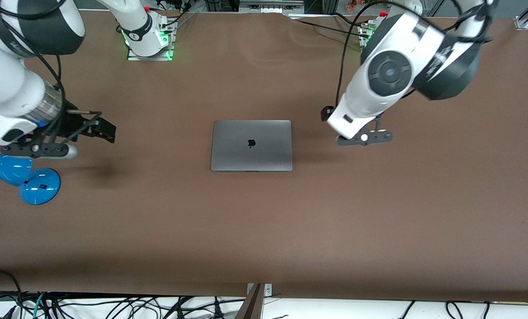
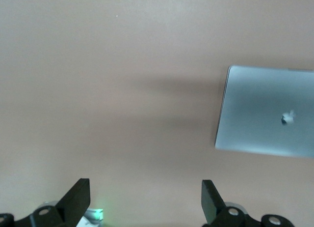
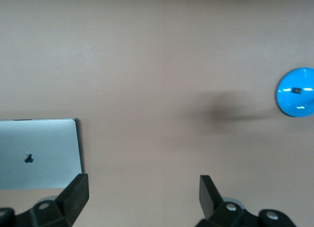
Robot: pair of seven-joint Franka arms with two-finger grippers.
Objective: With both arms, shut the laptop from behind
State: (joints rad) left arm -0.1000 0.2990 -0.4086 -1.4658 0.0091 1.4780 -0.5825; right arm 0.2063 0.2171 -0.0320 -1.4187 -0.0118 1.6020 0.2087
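Note:
The laptop lies shut and flat in the middle of the brown table, its grey lid with the black logo facing up. It also shows in the left wrist view and in the right wrist view. My left gripper is open and empty, up over bare table beside the laptop toward the left arm's end; its white wrist hides most of it in the front view. My right gripper is open and empty over bare table toward the right arm's end, well apart from the laptop; its jaws also show in the right wrist view.
A blue desk lamp with a round base stands near the right gripper, at the right arm's end of the table; the base also shows in the right wrist view. The arm bases stand along the table's edge farthest from the front camera.

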